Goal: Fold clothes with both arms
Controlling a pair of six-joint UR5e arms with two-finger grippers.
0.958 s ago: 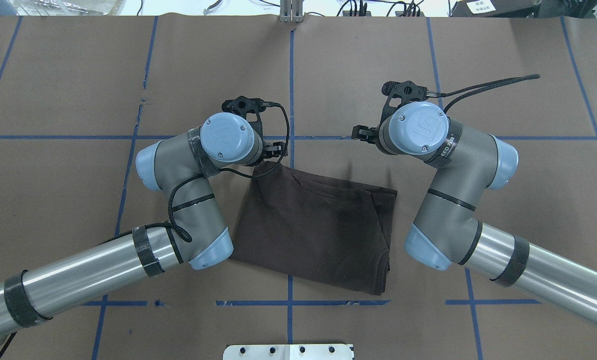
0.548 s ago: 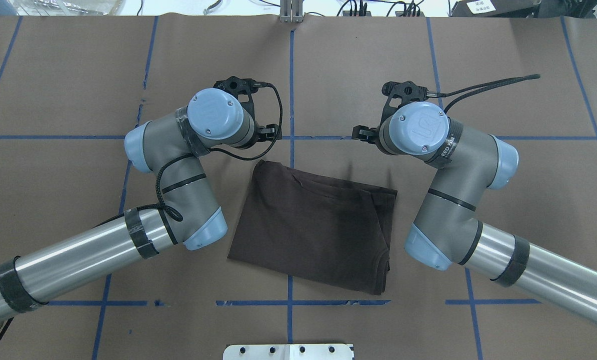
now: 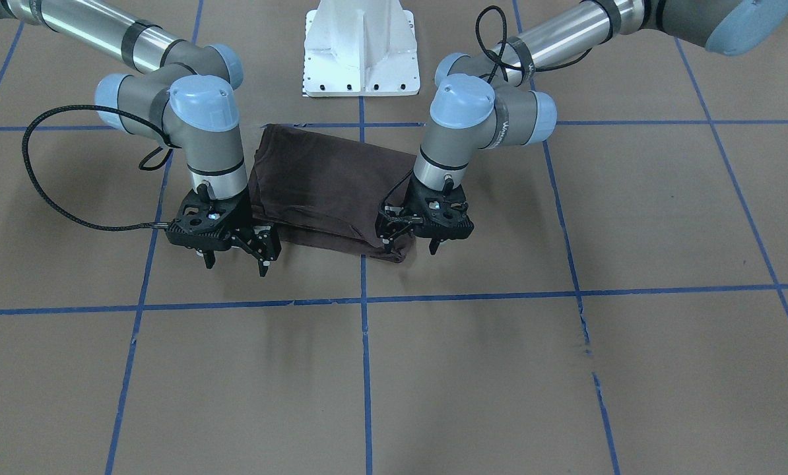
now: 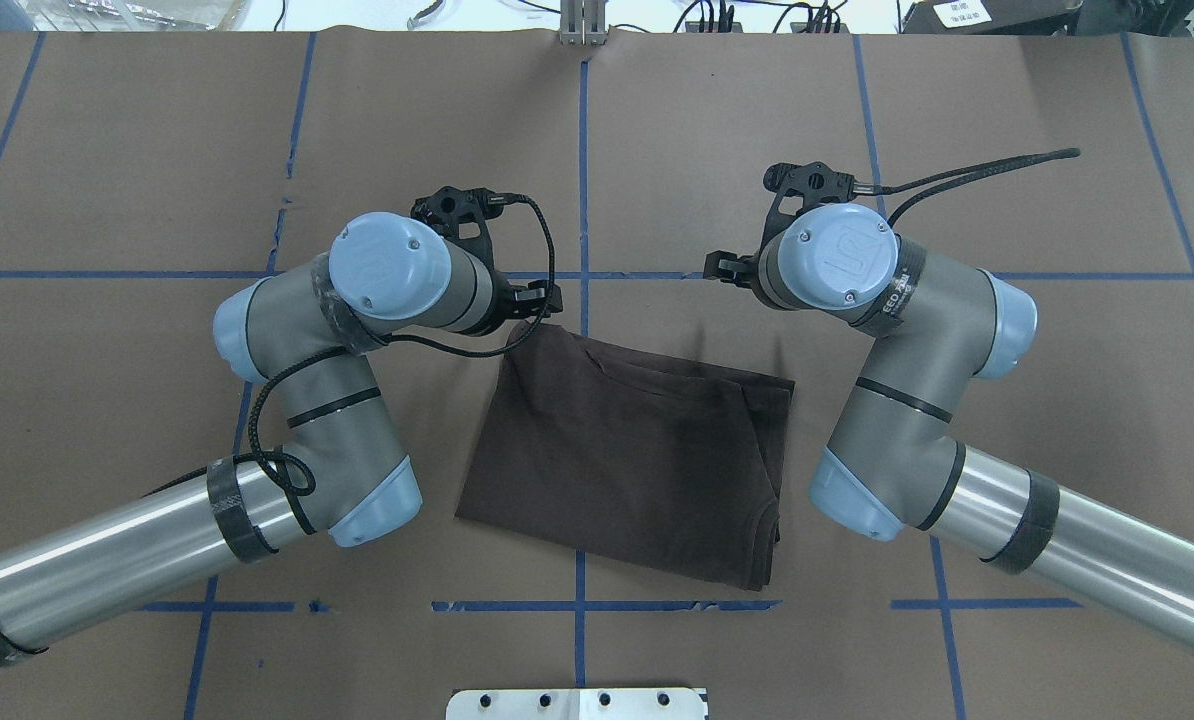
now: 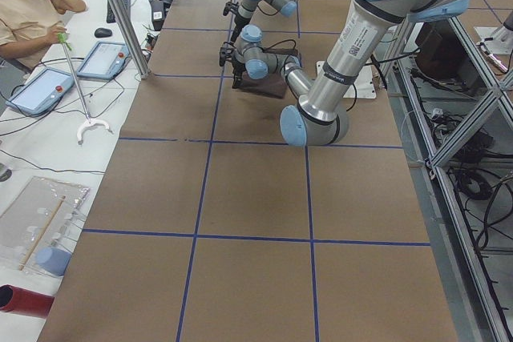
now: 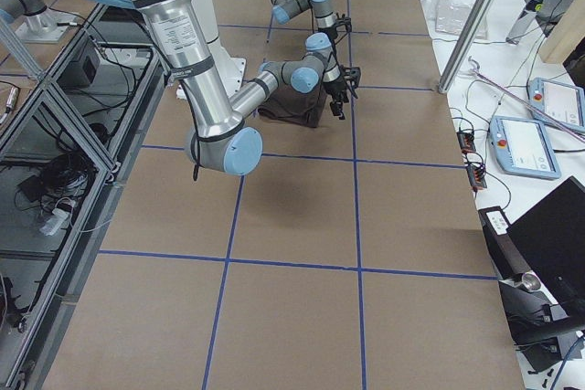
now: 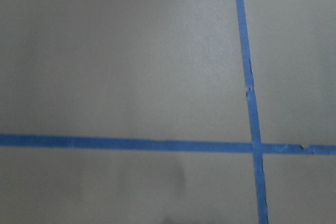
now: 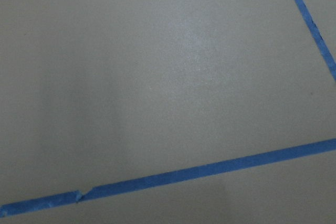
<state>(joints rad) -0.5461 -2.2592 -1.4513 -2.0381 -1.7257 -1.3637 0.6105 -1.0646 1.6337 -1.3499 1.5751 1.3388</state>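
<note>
On my screens the biggest thing is the table covered in brown paper (image 4: 107, 150), marked into large squares by blue tape lines (image 7: 247, 51). Both wrist cameras give me only that paper and tape.

The two silver-grey jointed arms with light-blue caps come next. The left arm (image 4: 337, 400) and the right arm (image 4: 897, 400) are each bent at the elbow, wrists pointing down at the table, one on either side of the garment.

The dark brown T-shirt (image 4: 627, 450) lies flat at the table's centre between the arms, folded into a rough rectangle. Its layered edges are stacked on the side nearest the right arm, and one edge sits close to the white pedestal base (image 3: 361, 46).

The black left gripper (image 3: 410, 249) hangs low at the shirt's far corner on its own side. Its jaws are apart and hold nothing: one finger is over the cloth corner and the other over bare paper. I cannot tell whether either tip touches the fabric.

The black right gripper (image 3: 235, 267) hangs over bare paper just beside the shirt's other far corner, jaws spread wide and empty.

A black braided cable (image 3: 44, 191) loops out from the right wrist and arcs above the paper — a shorter one curls around the left wrist
</note>
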